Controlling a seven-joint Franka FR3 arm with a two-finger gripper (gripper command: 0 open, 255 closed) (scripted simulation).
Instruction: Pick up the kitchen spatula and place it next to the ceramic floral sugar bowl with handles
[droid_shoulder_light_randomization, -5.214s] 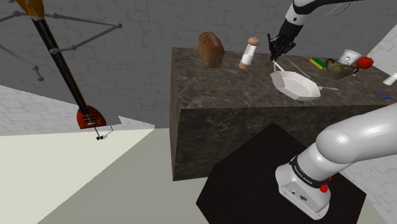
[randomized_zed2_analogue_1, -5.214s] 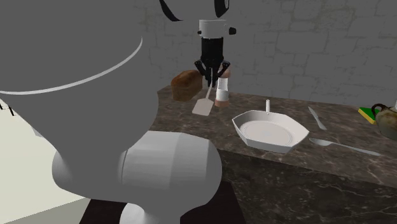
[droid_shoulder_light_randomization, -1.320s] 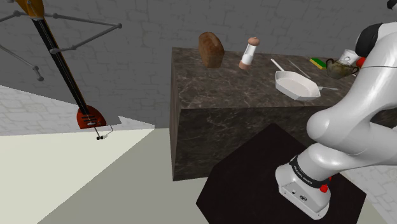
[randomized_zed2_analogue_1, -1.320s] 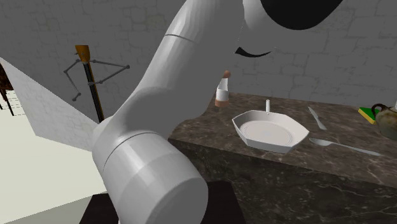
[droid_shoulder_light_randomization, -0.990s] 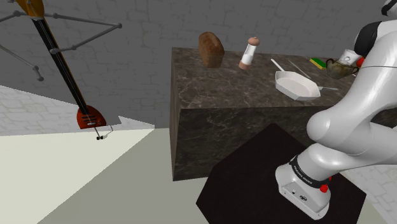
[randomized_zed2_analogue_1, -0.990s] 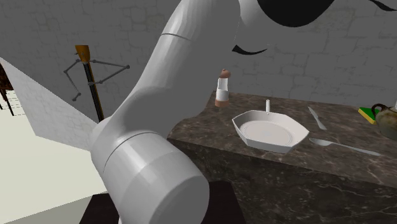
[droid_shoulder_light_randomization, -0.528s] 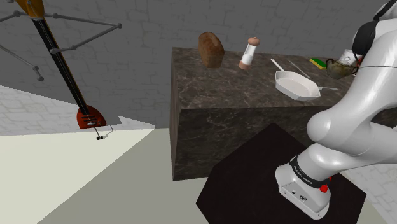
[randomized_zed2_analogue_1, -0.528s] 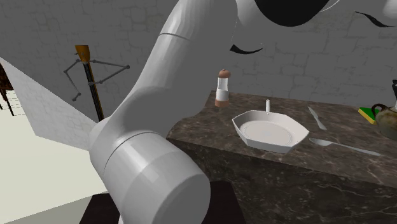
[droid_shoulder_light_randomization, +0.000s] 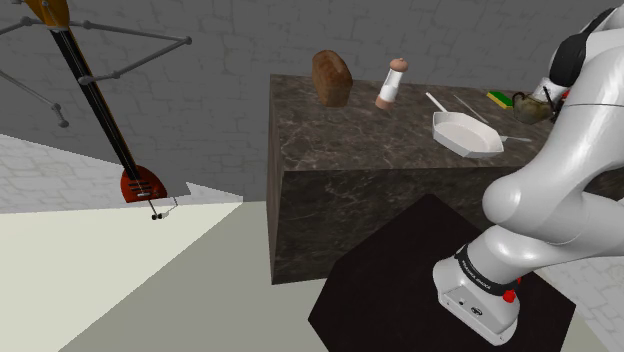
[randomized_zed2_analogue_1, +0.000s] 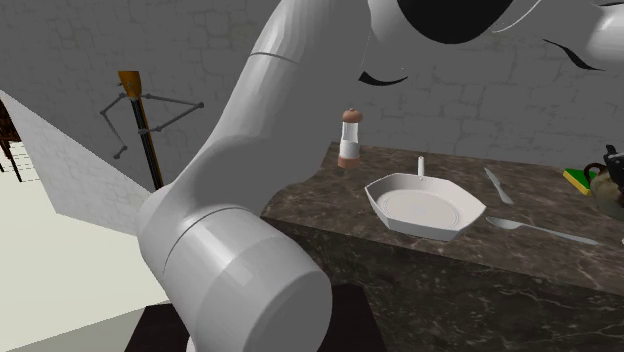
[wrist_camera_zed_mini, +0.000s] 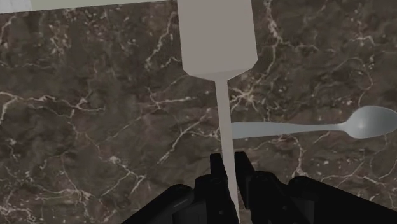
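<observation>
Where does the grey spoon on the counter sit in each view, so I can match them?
Shoulder view: the spoon lies just right of the white pan, beside the arm.
Second exterior view: spoon right of the pan, on the counter.
Wrist view: spoon beyond the gripper, beside the held spatula.
Shared landmark: the dark marble counter.
</observation>
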